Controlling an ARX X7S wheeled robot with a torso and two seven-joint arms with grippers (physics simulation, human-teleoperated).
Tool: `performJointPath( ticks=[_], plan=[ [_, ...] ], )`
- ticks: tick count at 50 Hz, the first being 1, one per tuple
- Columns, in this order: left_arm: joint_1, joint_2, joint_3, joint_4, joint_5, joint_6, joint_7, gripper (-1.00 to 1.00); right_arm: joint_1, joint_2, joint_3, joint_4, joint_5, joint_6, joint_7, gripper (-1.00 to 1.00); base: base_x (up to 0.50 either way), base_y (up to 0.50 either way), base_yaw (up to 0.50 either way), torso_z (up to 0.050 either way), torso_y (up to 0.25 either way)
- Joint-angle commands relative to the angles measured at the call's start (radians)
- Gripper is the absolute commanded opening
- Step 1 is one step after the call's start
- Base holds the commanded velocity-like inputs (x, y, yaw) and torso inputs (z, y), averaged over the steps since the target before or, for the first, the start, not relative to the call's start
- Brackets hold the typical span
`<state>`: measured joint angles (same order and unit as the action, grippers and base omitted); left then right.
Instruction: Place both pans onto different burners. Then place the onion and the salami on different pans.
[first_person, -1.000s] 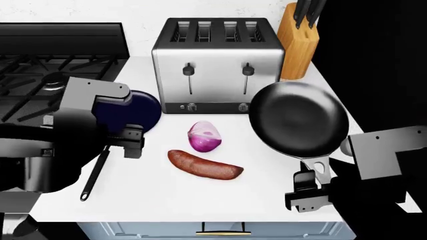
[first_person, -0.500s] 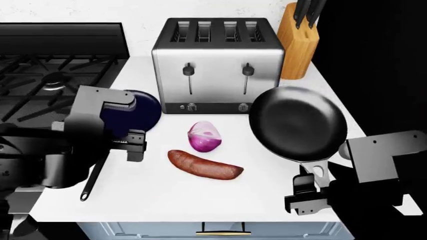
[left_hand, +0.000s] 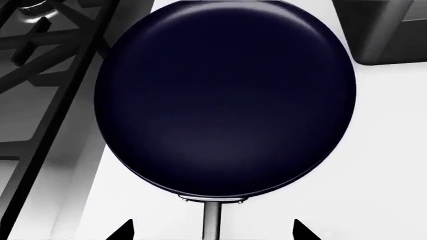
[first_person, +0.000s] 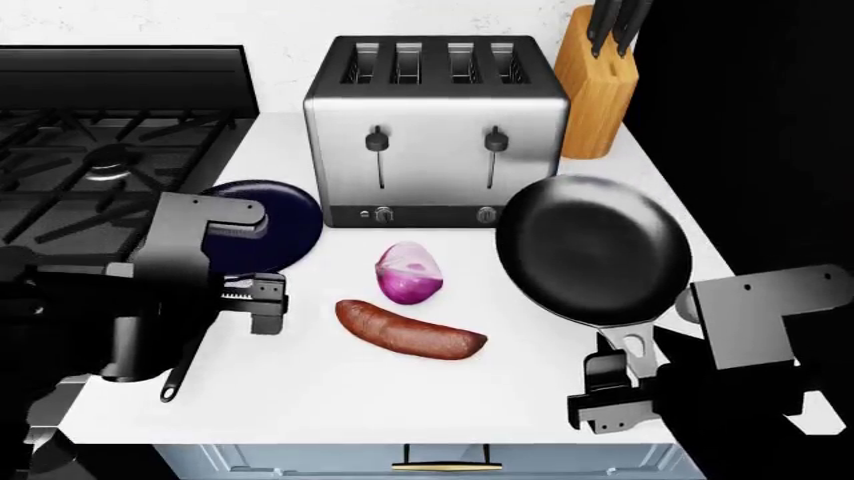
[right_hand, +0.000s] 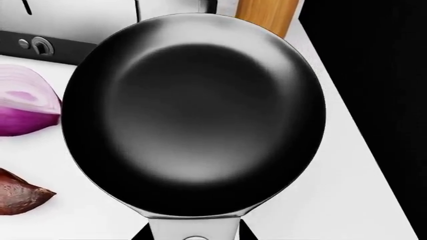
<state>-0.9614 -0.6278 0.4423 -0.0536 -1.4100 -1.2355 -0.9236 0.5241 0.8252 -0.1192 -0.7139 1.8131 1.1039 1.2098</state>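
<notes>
Two pans wait on the white desk (first_person: 320, 400) as we open the first step, carrying each to its own burner. We see the stove (first_person: 94, 170) at the desk's left end, one burner (first_person: 110, 158) showing under the grates, the others cut off or behind the left arm. The glossy black pan (first_person: 594, 250) lies right of the toaster (first_person: 434, 130), its grey handle running down to the right claw (first_person: 617, 392); that claw is clenched on it. The navy pan (first_person: 267, 225) sits beside the stove, half hidden by the left claw (first_person: 264, 302), whose jaws stand released either side of the thin handle in the wrist view. We judge closing on the navy pan's handle comes next. The salami (first_person: 410, 329) and onion (first_person: 410, 274) rest between the pans, untouched.
</notes>
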Motion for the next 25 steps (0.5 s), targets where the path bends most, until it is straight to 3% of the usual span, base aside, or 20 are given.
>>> performJointPath(
  ticks=[1, 25],
  plan=[
    [0.01, -0.002, 0.015, -0.024, 0.028, 0.02, 0.024, 1.0, 0.027, 0.001, 0.028, -0.006, -0.035, -0.002, 0.012, -1.0, 0.0, 0.0, 0.0, 0.0, 0.0],
    [0.043, 0.015, 0.046, -0.062, 0.065, 0.064, 0.076, 1.0, 0.01, -0.007, 0.02, 0.003, -0.075, -0.008, -0.021, -1.0, 0.0, 0.0, 0.0, 0.0, 0.0]
  ],
)
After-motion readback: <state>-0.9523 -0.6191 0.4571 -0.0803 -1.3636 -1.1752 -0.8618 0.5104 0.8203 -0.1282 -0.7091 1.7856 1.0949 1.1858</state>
